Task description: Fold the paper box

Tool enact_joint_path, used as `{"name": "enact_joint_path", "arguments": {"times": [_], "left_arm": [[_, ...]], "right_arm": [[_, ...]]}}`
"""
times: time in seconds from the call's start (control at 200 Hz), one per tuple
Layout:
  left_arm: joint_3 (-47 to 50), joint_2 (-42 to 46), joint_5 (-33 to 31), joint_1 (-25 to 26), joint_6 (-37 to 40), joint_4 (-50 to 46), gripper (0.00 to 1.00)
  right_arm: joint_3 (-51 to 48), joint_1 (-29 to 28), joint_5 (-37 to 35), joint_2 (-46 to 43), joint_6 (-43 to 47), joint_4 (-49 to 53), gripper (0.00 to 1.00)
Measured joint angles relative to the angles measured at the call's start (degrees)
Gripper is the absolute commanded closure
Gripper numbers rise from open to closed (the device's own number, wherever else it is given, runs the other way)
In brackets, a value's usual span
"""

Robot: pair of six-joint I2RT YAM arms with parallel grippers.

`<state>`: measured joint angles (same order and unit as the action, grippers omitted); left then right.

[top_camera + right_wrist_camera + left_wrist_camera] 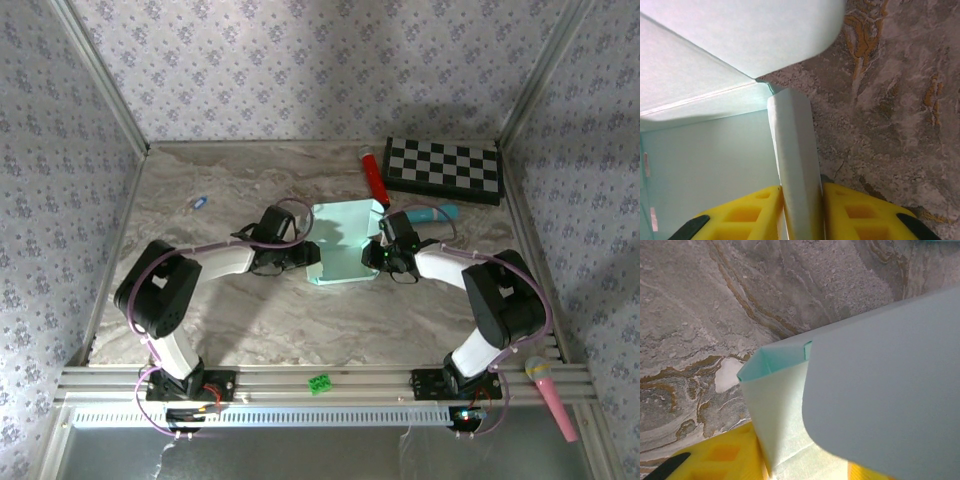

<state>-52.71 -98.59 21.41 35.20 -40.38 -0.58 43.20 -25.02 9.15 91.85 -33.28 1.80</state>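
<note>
Judging by how the card stands, you are partway through: the paper box [345,245] sits in the middle of the table [250,310], between the two arms, no longer a flat sheet but not yet a closed box. The left gripper [308,257] is at its left edge and the right gripper [376,252] at its right edge. In the right wrist view, the right side wall [795,165] stands upright with a yellow pad [747,215] beside each face, but those jaws are still partly open and not yet pinching that wall. In the left wrist view, the left side wall [775,410] is also raised and forms a corner with the panel beside it. It runs down between the yellow pads, with the near pad [725,455] right against it. Pale card shows between the wall and the other pad, so those jaws look only partly closed, straddling the wall rather than pinching it. What seems done is lifting both side walls. What seems left is locking them, since you can see a large rounded flap [880,400] hanging loose over the left corner. A similar one [765,30] lies above the right wall, untucked. Whether any tab is seated in its slot is too small to tell.
</note>
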Motion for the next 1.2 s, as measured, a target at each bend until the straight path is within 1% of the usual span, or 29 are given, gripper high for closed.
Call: {"name": "enact_joint_path", "arguments": {"times": [0.085,0.16,0.225,0.285,0.565,0.785,0.945,1.045,1.139,1.164,1.199], "left_arm": [[-0.63,-0.2,-0.24,0.22,0.17,-1.03,0.59],[-1.07,-0.22,-0.33,0.5,0.35,-1.55,0.56],[-1.18,-0.22,-0.35,0.72,0.57,-1.66,0.51],[-1.18,-0.2,-0.24,0.94,0.83,-1.68,0.49],[-1.18,-0.15,0.04,1.36,0.83,-0.74,0.49],[-0.66,0.26,1.53,1.46,0.7,2.08,0.38],[0.9,1.64,1.88,1.86,0.44,4.39,0.34],[1.53,1.88,1.64,1.95,0.31,5.2,0.38],[1.84,1.88,1.11,1.95,-0.11,5.44,0.56],[1.92,1.86,1.03,1.95,-0.33,5.49,0.59],[2.03,1.86,0.85,1.92,-0.44,5.49,0.61]], "right_arm": [[0.0,-0.15,-0.39,-0.02,-0.22,0.02,0.72],[0.0,-0.26,-0.79,-0.07,-0.39,0.15,0.73],[0.0,-0.28,-0.96,-0.07,-0.39,0.2,0.73],[0.0,-0.33,-1.07,-0.07,-0.39,0.2,0.73],[0.0,-0.44,-1.38,-0.07,-0.61,0.22,0.73],[0.0,-0.46,-1.49,-0.04,-0.85,0.22,0.74],[-0.09,-0.52,-1.49,-0.04,-0.92,0.2,0.74],[-0.11,-0.55,-1.49,-0.02,-1.03,0.2,0.74],[-0.11,-0.57,-1.49,0.04,-1.05,0.2,0.75],[-0.11,-0.59,-1.51,0.04,-1.05,0.2,0.75],[-0.11,-0.59,-1.51,0.07,-1.05,0.2,0.75]]}}
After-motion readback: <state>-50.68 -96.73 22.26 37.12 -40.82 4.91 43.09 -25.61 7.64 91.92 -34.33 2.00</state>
